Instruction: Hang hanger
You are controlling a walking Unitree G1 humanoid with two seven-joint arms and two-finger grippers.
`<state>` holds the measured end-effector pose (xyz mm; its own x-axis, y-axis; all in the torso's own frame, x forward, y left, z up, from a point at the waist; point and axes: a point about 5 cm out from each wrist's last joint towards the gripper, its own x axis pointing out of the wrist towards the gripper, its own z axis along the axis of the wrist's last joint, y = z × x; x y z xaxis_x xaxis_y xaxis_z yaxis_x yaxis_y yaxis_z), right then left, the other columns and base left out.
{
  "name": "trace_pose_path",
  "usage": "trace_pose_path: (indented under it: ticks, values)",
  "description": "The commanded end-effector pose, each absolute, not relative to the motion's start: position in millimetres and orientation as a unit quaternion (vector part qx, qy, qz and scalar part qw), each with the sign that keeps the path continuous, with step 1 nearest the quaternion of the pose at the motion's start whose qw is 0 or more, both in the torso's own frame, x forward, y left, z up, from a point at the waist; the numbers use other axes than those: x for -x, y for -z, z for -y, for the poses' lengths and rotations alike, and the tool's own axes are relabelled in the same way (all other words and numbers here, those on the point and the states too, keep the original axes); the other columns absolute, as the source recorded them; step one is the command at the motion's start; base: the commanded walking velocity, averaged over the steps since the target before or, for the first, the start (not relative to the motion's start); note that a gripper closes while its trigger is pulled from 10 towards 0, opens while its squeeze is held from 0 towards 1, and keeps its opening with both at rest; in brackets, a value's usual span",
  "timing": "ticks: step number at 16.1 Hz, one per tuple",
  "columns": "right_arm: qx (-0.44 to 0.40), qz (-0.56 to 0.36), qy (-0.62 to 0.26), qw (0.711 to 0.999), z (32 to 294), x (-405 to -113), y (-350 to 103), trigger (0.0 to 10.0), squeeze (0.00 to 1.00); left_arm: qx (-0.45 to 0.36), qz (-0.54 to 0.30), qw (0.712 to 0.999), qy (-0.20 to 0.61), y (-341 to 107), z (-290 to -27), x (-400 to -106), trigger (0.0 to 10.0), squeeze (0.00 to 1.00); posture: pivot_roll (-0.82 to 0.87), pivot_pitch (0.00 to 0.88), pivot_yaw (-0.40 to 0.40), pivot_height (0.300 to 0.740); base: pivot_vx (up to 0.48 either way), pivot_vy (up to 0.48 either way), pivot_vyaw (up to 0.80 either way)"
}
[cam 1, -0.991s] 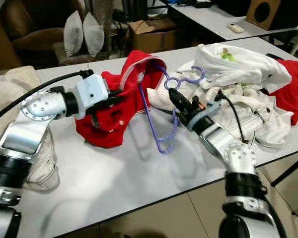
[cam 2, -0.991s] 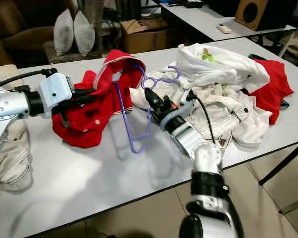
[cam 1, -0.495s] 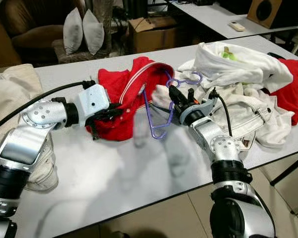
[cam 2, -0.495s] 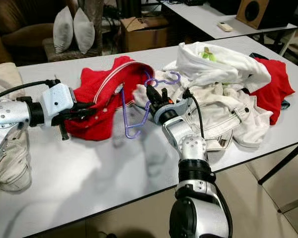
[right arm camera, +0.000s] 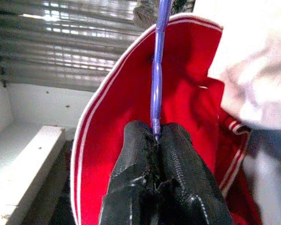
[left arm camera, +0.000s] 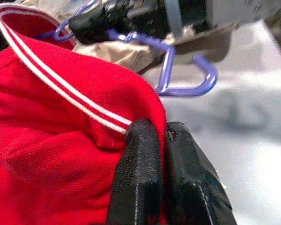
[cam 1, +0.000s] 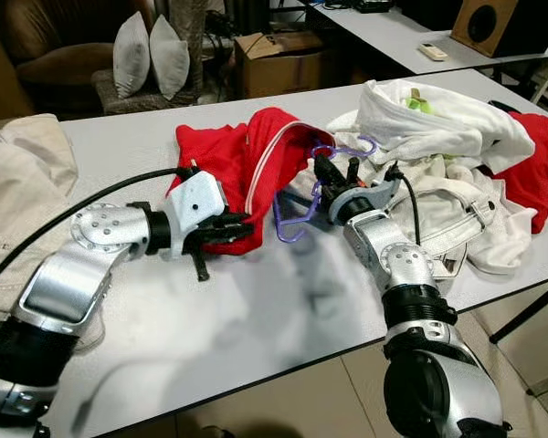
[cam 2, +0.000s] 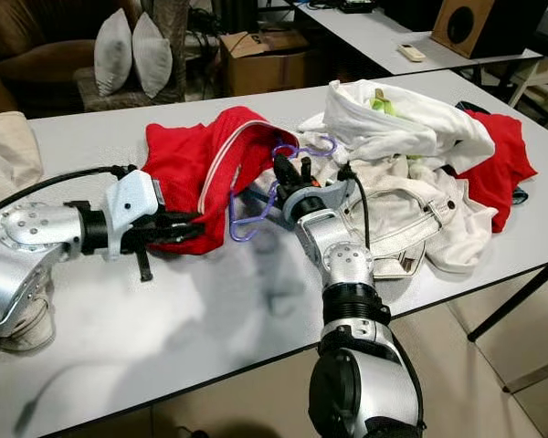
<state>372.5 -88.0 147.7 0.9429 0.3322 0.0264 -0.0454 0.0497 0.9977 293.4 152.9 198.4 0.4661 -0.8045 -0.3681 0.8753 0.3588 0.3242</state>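
Left eye view, purple hanger tilted, hook toward white clothes, pinched in right gripper, left gripper clamped on red shirt hem.

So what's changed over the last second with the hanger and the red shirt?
The right gripper has tipped the purple hanger over to a slant, with one end pushed into the red shirt. The left gripper has moved in toward the right one, bunching the shirt. Both grips are unchanged, and the white clothes pile stayed put.
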Motion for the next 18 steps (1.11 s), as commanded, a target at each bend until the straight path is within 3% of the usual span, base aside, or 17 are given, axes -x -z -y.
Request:
trace_pose_path:
  ticks: [1,6,9,11,12,14,16,18]
  values:
    - [-0.729,-0.075,-0.186,0.654,45,-375,-184,10.0,0.0,-0.224,-0.072,0.808,0.54,-198,-145,-287,0.0,0.0,-0.13,0.0,-0.02,0.74,0.0,0.0,0.0]
    - [-0.731,-0.066,-0.197,0.65,42,-377,-189,10.0,0.0,-0.139,-0.055,0.802,0.578,-202,-131,-281,0.0,0.0,-0.12,0.0,-0.033,0.74,0.0,0.0,0.0]
    - [-0.714,-0.063,-0.17,0.676,39,-383,-186,10.0,0.0,0.009,-0.004,0.79,0.613,-220,-100,-282,0.0,0.0,-0.1,0.0,-0.048,0.74,0.0,0.0,0.0]
    - [-0.731,-0.054,-0.167,0.659,40,-387,-192,10.0,0.0,0.065,-0.008,0.769,0.636,-224,-84,-282,0.0,0.0,-0.1,0.0,-0.05,0.74,0.0,0.0,0.0]
    - [-0.708,-0.066,-0.186,0.678,33,-386,-195,10.0,0.0,0.077,0.001,0.78,0.621,-228,-81,-287,0.0,0.0,-0.1,0.0,-0.05,0.74,0.0,0.0,0.0]
    - [-0.598,-0.105,-0.245,0.755,13,-378,-192,10.0,0.0,0.047,0.023,0.811,0.582,-235,-84,-299,0.0,0.0,-0.1,0.0,-0.048,0.74,0.0,0.0,0.0]
    - [-0.538,-0.129,-0.274,0.787,5,-371,-186,10.0,0.0,0.011,0.035,0.832,0.554,-242,-90,-306,0.0,0.0,-0.1,0.0,-0.048,0.74,0.0,0.0,0.0]
    - [-0.496,-0.158,-0.297,0.8,11,-358,-179,10.0,0.0,-0.044,0.067,0.879,0.47,-262,-109,-324,2.4,0.0,-0.11,0.0,-0.044,0.74,0.0,0.0,0.0]
